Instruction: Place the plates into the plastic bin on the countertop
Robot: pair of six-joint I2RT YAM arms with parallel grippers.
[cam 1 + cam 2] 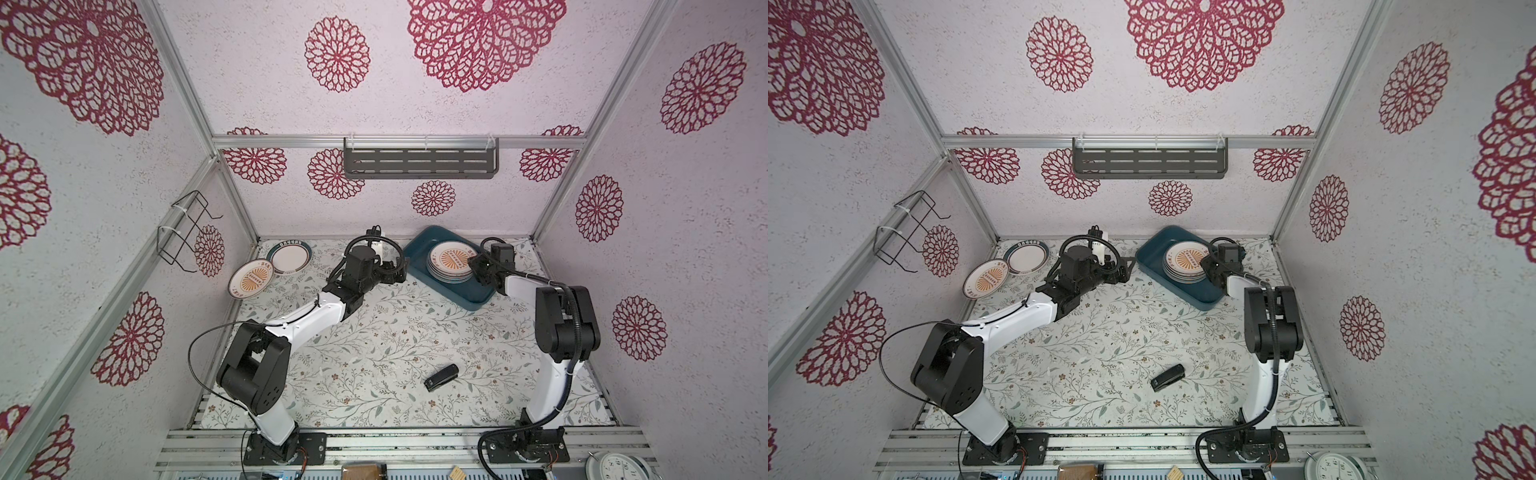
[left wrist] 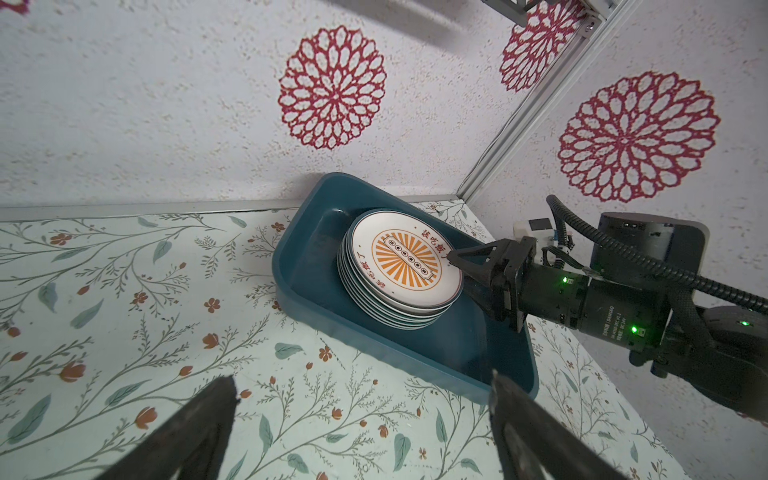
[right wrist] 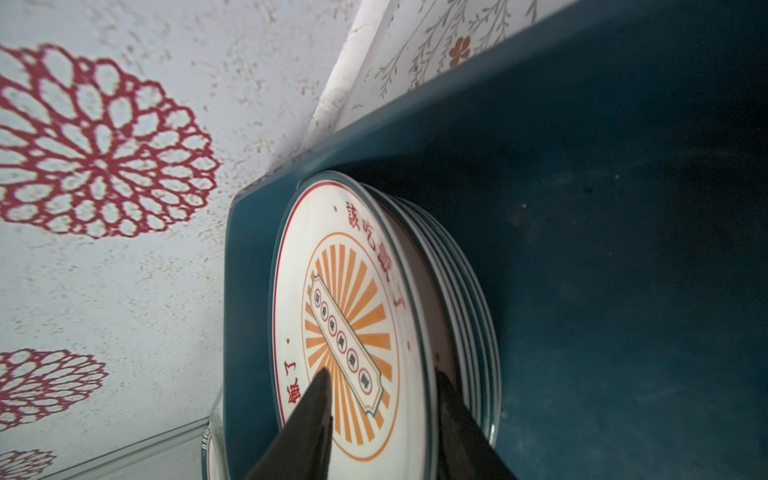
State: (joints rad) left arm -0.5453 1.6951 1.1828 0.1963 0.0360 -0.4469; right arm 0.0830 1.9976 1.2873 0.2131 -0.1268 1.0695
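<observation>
I see the white, orange-sunburst top plate [image 3: 332, 299] lying on a stack of dark-rimmed plates [image 2: 386, 320] in the teal plastic bin [image 2: 307, 266] at the back of the worktop [image 1: 395, 332], my right fingers [image 3: 311, 419] parted around its rim, left fingers [image 2: 199, 428] wide and empty

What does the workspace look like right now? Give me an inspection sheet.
Surface: flowered countertop, nothing spilled.
Job's things: bin back right holds a stack of plates; back left, teal-rimmed plate flat, sunburst plate seemingly propped against the wall.
Clutter: black stapler near the front.
Grippers: left gripper open, empty, beside the bin; right gripper parted astride the rim of the top plate.
Cables: ribbed hoses, thin loop front left; none seen snagged.
Surroundings: slotted shelf, wire rack, clock.
</observation>
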